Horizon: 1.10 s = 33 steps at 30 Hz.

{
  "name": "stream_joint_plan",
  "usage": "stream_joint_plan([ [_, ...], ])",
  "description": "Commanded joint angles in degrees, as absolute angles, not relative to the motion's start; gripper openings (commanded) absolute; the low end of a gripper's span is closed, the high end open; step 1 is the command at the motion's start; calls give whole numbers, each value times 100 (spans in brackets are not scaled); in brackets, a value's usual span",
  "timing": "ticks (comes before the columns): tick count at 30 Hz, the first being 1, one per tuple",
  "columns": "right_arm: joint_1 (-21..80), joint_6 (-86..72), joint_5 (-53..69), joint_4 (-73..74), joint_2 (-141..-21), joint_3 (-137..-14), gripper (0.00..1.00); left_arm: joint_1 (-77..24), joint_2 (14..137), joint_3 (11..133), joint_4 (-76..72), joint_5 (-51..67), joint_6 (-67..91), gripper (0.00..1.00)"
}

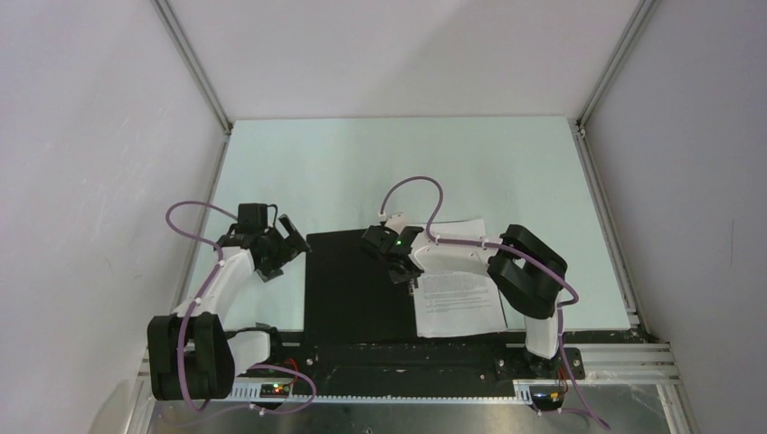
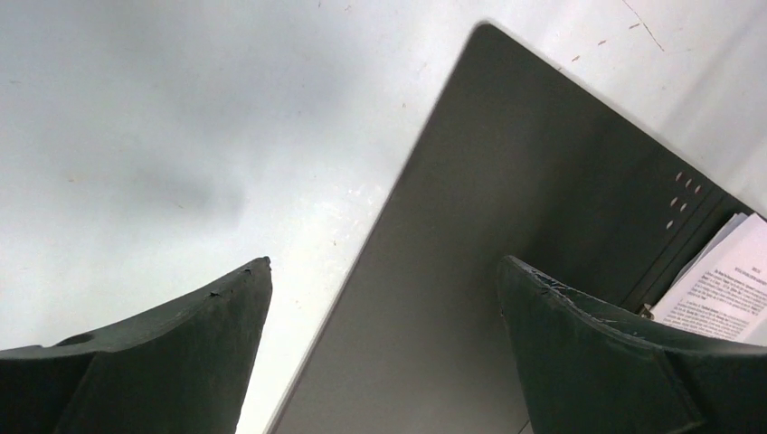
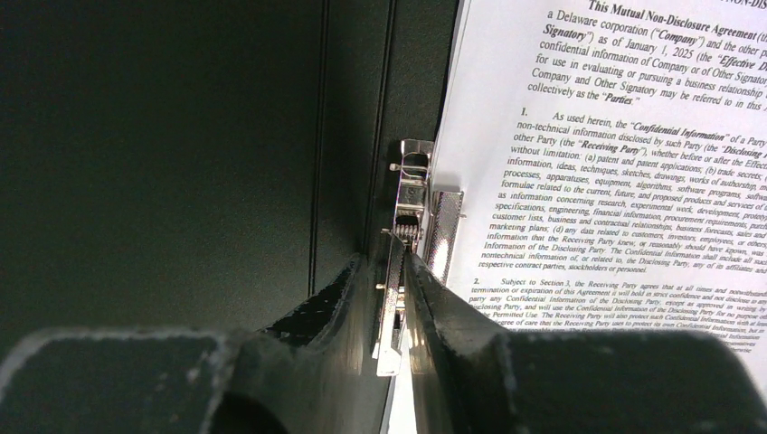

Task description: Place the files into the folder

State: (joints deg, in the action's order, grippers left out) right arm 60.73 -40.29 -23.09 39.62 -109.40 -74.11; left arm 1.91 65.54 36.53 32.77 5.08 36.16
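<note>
The folder [image 1: 353, 289] lies open on the table, black inside up; its red outside is hidden. The files [image 1: 459, 294], white sheets with dense black text, lie on its right half. My right gripper [image 1: 411, 282] is at the spine, part open around the lever of the metal spine clip [image 3: 407, 203]; the right wrist view shows my fingers on either side of the thin metal strip beside the files [image 3: 615, 154]. My left gripper [image 1: 291, 237] is open and empty over the folder's far left edge; the left wrist view shows it [image 2: 384, 271] straddling that edge of the folder [image 2: 506, 226], with the files [image 2: 719, 285] at the right.
White walls enclose the pale table [image 1: 506, 172] on the left, right and back. A black strip and metal rail [image 1: 434, 357] run along the near edge by the arm bases. Purple cables loop above both arms.
</note>
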Motion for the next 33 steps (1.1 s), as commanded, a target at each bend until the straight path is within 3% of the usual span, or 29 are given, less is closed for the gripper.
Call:
stream_joint_plan([
  [1,6212,-4320,-2539,4347,-10649,-7511,26,217,6379,3640,3284,287,3729,100],
  [19,6283,-4816,-2744,4671,-10494,-7506,26,213,6330,3584,3283,341,3720,100],
  [33,6351,-5018,-2400,4549,-10892,-7467,19,214,6345,3600,3286,409,3700,100],
])
